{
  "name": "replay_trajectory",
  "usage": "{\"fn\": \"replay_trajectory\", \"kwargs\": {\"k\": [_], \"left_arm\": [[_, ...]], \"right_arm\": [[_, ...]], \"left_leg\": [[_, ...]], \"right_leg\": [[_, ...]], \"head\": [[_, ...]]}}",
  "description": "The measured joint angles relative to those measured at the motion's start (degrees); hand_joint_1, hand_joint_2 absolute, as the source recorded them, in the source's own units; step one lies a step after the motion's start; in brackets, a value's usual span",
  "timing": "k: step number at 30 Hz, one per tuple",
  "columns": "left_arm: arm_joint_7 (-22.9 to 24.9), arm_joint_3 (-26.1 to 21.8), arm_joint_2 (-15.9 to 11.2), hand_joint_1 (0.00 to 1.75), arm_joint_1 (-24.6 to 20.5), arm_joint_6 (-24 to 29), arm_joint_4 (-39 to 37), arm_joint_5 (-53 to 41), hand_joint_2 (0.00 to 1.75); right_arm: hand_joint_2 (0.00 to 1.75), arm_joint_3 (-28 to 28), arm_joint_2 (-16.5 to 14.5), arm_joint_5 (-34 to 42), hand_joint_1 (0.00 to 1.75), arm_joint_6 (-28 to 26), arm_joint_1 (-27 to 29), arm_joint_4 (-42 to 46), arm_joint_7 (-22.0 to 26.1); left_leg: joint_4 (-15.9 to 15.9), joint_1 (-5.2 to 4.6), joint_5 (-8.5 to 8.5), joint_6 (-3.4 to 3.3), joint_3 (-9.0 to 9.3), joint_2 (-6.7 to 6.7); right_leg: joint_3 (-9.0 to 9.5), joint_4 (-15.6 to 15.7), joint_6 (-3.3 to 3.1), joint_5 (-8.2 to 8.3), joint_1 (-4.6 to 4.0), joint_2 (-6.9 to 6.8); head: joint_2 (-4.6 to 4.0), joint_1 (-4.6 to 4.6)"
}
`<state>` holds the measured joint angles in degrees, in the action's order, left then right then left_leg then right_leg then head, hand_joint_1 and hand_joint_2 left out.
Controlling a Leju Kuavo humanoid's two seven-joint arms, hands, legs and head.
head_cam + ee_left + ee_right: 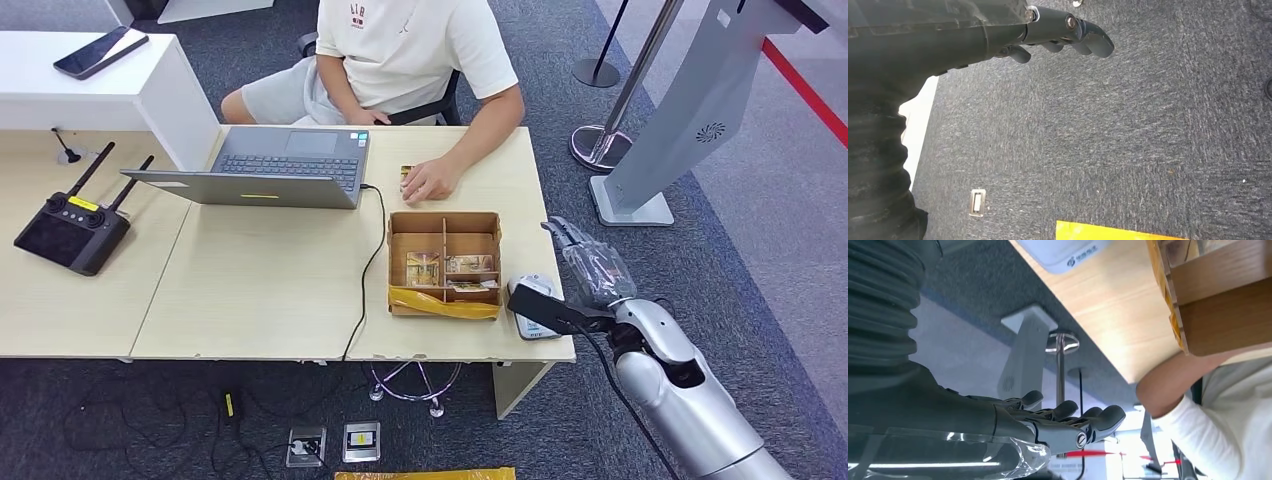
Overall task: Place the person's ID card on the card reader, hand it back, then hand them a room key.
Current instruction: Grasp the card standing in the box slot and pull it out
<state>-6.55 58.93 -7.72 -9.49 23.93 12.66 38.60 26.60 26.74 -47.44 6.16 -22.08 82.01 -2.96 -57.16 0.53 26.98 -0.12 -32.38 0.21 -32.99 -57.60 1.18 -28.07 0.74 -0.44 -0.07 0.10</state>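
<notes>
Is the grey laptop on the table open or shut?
Open. The grey laptop has its keyboard showing, facing the seated person, with its lid tilted back toward the robot.

Right arm (690,400): silver shell, black joint, black cable alongside. Right hand (585,262): dark grey fingers under clear plastic wrap, screw at knuckle. Left hand (1063,32): dark fingers, ribbed grey cover.
</notes>
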Motion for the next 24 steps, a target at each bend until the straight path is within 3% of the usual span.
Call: {"fn": "replay_trajectory", "kwargs": {"k": [9, 24], "left_arm": [[0.0, 0.0, 0.0, 0.0, 0.0, -0.1, 0.0, -0.4, 1.75], [0.0, 0.0, 0.0, 0.0, -0.2, -0.2, 0.0, -1.0, 1.75]], "right_arm": [[1.75, 1.6, -2.4, -4.2, 0.0, -4.2, 0.0, -0.1, -0.1], [1.75, 3.9, -6.0, -4.2, 0.0, -1.8, -0.2, -2.0, 0.7]], "left_leg": [[0.0, 0.0, 0.0, 0.0, -0.02, 0.0], [0.0, 0.0, 0.0, 0.0, -0.03, 0.0]], "right_leg": [[0.0, 0.0, 0.0, 0.0, 0.0, -0.01], [0.0, 0.0, 0.0, 0.0, 0.0, -0.01]], "head": [[0.0, 0.0], [0.0, 0.01]]}}
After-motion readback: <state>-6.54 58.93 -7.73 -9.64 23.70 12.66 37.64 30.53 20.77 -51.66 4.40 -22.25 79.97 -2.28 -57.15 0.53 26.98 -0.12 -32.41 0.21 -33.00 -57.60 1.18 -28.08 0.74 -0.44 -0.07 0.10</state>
